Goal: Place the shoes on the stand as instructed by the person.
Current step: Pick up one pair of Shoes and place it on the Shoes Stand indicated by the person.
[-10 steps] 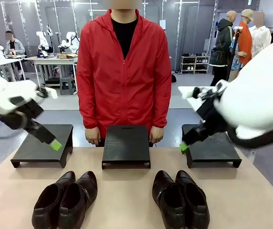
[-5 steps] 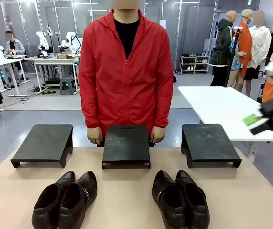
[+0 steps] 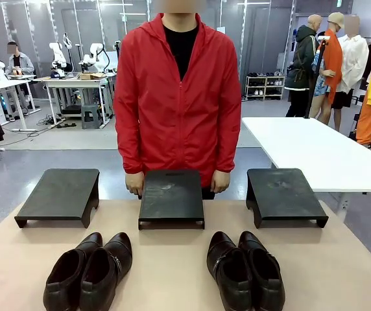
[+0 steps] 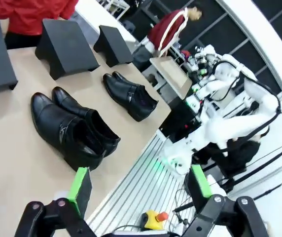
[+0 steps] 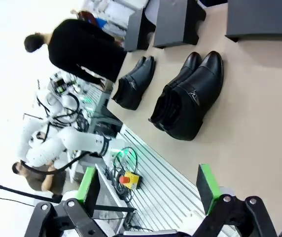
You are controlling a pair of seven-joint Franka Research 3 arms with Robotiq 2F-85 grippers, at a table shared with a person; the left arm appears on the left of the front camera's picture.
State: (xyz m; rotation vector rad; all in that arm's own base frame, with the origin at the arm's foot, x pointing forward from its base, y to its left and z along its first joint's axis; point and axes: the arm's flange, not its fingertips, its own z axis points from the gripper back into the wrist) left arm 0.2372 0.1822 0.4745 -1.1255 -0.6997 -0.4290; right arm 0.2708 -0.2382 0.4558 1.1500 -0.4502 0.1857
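The left end effector (image 4: 140, 185) hangs above the near edge of the desk (image 4: 13, 163), its green-padded fingers spread wide and gripping nothing. Just ahead of its fingertips the left pair of shoes (image 4: 72, 131) lies on the desk, toes pointing away from it. The right pair of shoes (image 4: 129, 94) lies farther off, beyond the first pair.

The right end effector (image 5: 147, 187) is likewise spread and empty by the same edge of the desk. From it the order is reversed: the right pair lies nearest ahead and the left pair farther on. In each pair the two shoes lie side by side, touching.

Past the shoes, farther from both end effectors, three black stands sit in a row: the left stand (image 3: 59, 194), the middle stand (image 3: 171, 194) and the right stand (image 3: 283, 194). Both pairs lie short of the stands, apart from them. The person (image 3: 179, 97), in a red jacket, stands behind the middle stand with a hand at each of its far corners.
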